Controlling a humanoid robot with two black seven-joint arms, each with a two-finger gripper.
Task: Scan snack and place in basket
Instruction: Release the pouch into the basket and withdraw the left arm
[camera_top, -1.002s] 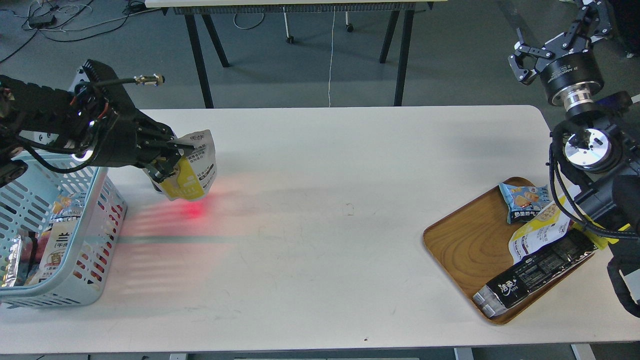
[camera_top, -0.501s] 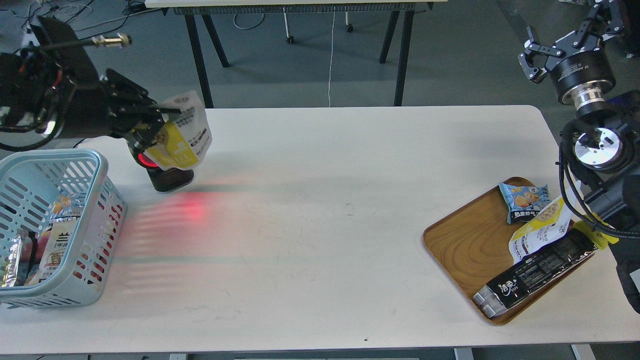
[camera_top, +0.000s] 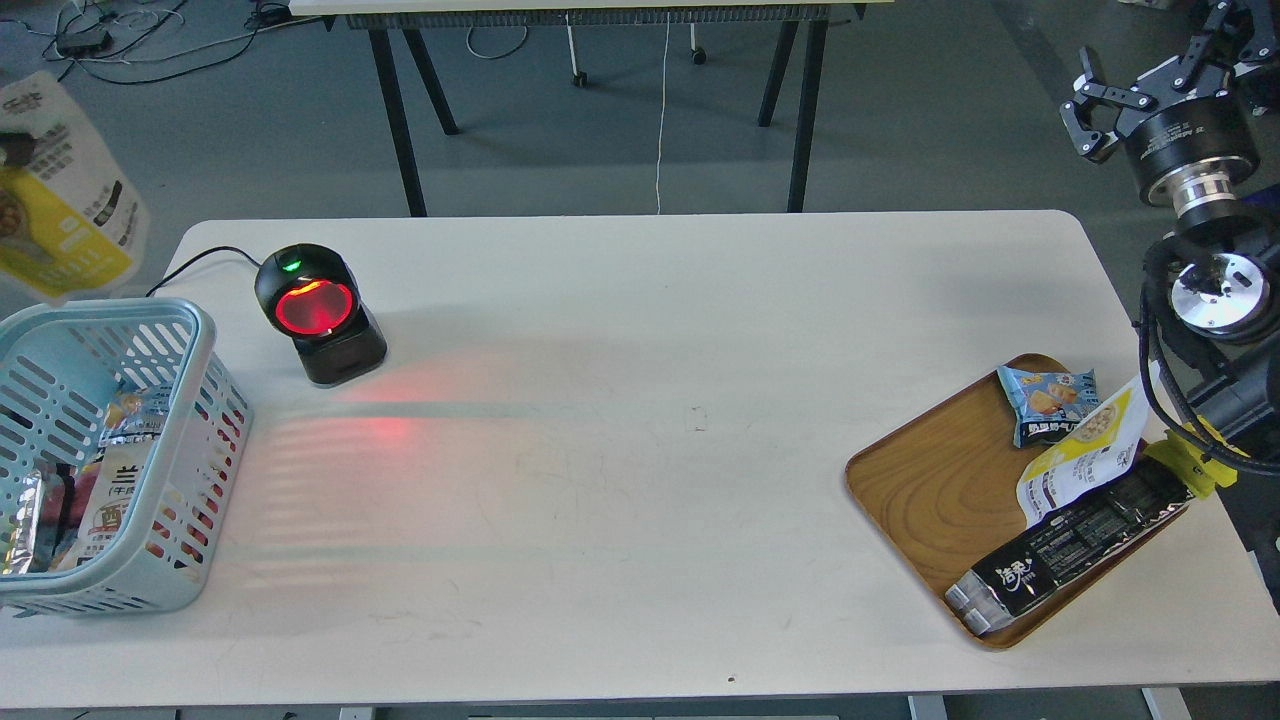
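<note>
The snack (camera_top: 62, 195), a yellow-and-white pouch with its printed white back showing, hangs in the air at the far left edge, above and behind the pale blue basket (camera_top: 206, 345). My left gripper is almost wholly out of frame. Only a dark fingertip (camera_top: 12, 150) shows, pinching the pouch's upper left. The basket stands on the table's left end and holds several snack packs. My right gripper (camera_top: 1150, 65) is raised at the top right, above the table's far corner, open and empty. A second yellow-and-white pouch (camera_top: 1085, 455) lies on the wooden tray.
A black barcode scanner (camera_top: 320, 312) with a glowing red window stands right of the basket and casts red light on the table. The wooden tray (camera_top: 930, 480) at the right also holds a small blue packet (camera_top: 1048, 400) and a long black pack (camera_top: 1070, 550).
My left arm has swung the snack up and to the left, away from the scanner and towards the basket, leaving the frame and uncovering the scanner. My right gripper drifted slightly right.
</note>
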